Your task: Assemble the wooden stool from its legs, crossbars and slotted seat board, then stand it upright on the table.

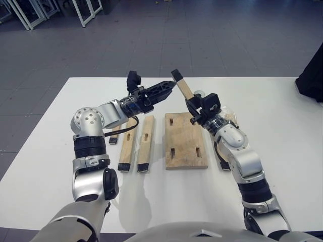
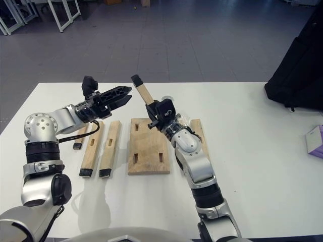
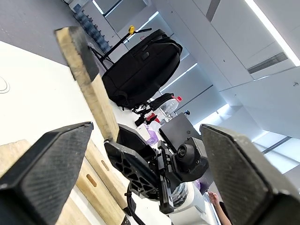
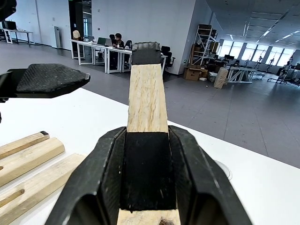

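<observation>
right end effector clamped tight on a crossbar, tilted up above the far edge of the seat board; left end effector wide open, empty, near the crossbar's dark tip; board flat on the desk, two legs left of it

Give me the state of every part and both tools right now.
Held crossbar: raised, tilted, capped end up.
Right tool: shut on held crossbar.
Left tool: open, empty, near held crossbar's tip.
Seat board: flat on table, slots empty.
Two loose legs: flat, side by side, left of board.
Thin crossbar: flat, left of the legs.
Piece right of board: flat.
</observation>
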{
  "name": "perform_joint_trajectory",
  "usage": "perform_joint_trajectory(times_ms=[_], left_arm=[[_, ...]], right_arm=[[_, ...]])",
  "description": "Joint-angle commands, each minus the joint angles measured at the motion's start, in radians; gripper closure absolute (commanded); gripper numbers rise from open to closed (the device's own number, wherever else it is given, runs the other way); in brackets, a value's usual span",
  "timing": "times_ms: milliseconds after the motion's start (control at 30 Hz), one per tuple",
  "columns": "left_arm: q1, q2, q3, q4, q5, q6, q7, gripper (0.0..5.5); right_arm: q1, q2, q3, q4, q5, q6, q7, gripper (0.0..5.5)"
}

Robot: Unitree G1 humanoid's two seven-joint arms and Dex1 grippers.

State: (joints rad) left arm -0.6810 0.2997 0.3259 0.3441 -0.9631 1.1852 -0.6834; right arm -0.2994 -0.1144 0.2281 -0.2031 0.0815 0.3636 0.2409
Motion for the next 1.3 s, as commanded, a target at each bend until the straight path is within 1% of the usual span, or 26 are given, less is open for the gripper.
perform_joint_trajectory(times_ms=[33,133,267,400,433,467,533,667,700,800,833,867,900,1067,1100,1300], left_arm=[[-0.040,0.005,0.007,0.123,0.051,-0.032,0.032,1.29],[-0.061,0.008,0.011,0.195,0.082,-0.065,0.039,1.29],[-0.090,0.004,0.043,0.241,0.067,-0.060,0.038,1.29],[-0.096,0.012,0.081,0.200,-0.007,0.031,-0.007,1.95],[-0.093,0.014,0.083,0.185,-0.020,0.054,-0.013,2.00],[-0.090,0.015,0.081,0.170,-0.027,0.069,-0.017,2.25],[-0.085,0.013,0.082,0.153,-0.030,0.086,-0.015,2.54],[-0.066,0.009,0.021,0.153,0.057,0.016,-0.007,3.13],[-0.058,0.009,0.013,0.148,0.072,0.001,-0.002,3.19],[-0.044,0.009,-0.011,0.143,0.113,-0.043,0.006,3.72],[-0.042,0.008,-0.012,0.146,0.120,-0.052,0.011,3.88],[-0.043,0.005,-0.006,0.152,0.122,-0.055,0.017,3.92],[-0.045,0.003,0.002,0.159,0.120,-0.054,0.021,4.14],[-0.045,-0.001,0.031,0.157,0.092,-0.023,0.028,4.91],[-0.046,-0.001,0.034,0.152,0.088,-0.012,0.025,5.02],[-0.028,-0.017,0.039,0.111,0.076,0.027,0.026,5.02]], right_arm=[[0.068,0.026,0.089,-0.062,-0.007,0.020,0.024,4.21],[0.099,0.030,0.130,-0.085,-0.014,0.025,0.034,4.21],[0.120,0.030,0.153,-0.080,-0.023,0.019,0.038,4.21],[0.130,0.034,0.154,-0.069,-0.029,0.009,0.033,4.21],[0.134,0.034,0.154,-0.068,-0.030,0.008,0.033,4.21],[0.139,0.034,0.157,-0.069,-0.031,0.008,0.033,4.21],[0.146,0.035,0.160,-0.069,-0.033,0.005,0.033,4.21],[0.153,0.039,0.160,-0.073,-0.036,0.005,0.027,4.22],[0.151,0.038,0.161,-0.071,-0.036,0.007,0.031,4.22],[0.146,0.040,0.159,-0.067,-0.037,0.013,0.040,4.22],[0.146,0.040,0.158,-0.068,-0.037,0.016,0.041,4.22],[0.147,0.041,0.157,-0.069,-0.038,0.018,0.041,4.22],[0.148,0.042,0.156,-0.069,-0.038,0.020,0.041,4.22],[0.149,0.047,0.152,-0.076,-0.041,0.030,0.033,4.22],[0.149,0.048,0.152,-0.076,-0.042,0.031,0.031,4.22],[0.145,0.057,0.146,-0.075,-0.048,0.036,0.023,4.22]])
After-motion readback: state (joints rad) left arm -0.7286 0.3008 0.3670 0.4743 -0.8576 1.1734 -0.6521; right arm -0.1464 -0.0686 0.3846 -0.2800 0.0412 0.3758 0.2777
